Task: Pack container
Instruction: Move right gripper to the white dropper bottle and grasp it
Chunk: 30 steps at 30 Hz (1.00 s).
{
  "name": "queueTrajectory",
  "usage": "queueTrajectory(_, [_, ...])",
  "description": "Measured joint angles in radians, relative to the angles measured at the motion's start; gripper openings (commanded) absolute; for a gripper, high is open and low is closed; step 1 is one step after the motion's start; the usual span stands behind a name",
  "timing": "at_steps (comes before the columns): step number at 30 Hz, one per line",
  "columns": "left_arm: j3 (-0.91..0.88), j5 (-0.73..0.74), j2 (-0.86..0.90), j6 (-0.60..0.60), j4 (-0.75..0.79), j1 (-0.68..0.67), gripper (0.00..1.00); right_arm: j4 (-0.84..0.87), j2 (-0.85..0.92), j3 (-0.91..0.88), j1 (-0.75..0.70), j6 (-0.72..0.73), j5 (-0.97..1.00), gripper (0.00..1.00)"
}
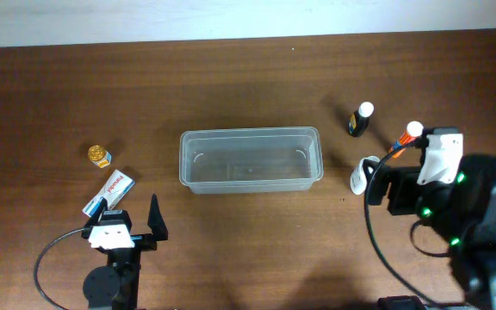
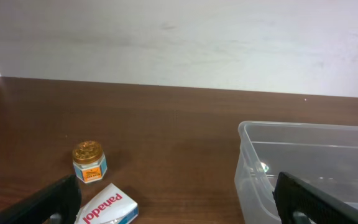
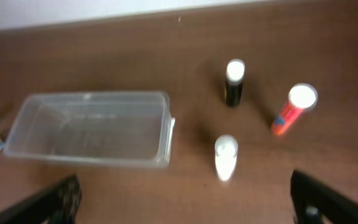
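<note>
The left fingers (image 2: 48,202), black and wedge-shaped, stood wide apart around nothing, their bases cut off by the frame edge. Just beyond lay a glossy Panadol box (image 2: 107,208), partly cropped, and a small gold-lidded jar (image 2: 89,162). The right fingers (image 3: 328,199), blurred, were equally spread. Past them stood a white bottle (image 3: 225,157), a black bottle (image 3: 234,84) and an orange tube (image 3: 294,109). The clear, round-cornered plastic container (image 1: 248,132) sat mid-desk (image 1: 248,77), between both arms.

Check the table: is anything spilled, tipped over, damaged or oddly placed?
Nothing stands out. The clear container sits level and empty at the centre; the Panadol box and small jar sit to one side, three small bottles stand at the other. No spill or damage shows.
</note>
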Motion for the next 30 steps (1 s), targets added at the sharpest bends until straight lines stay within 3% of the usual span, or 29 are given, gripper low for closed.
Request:
queueTrajectory(4, [0.000,-0.002,0.000,0.000,0.000,0.000,0.99,-0.246,0.127,0.263,0.000,-0.021,0.000,0.98])
queueTrajectory(7, [0.000,-0.002,0.000,0.000,0.000,0.000,1.00,-0.293,0.181,0.364,0.000,-0.024,0.000,0.98])
queueTrajectory(16, [0.000,-0.002,0.000,0.000,0.000,0.000,1.00,-0.322,0.299,0.380,0.000,-0.020,0.021,0.98])
queueTrajectory(30, [0.000,-0.002,0.000,0.000,0.000,0.000,1.00,-0.367,0.768,0.382,-0.001,0.053,0.055,0.98])
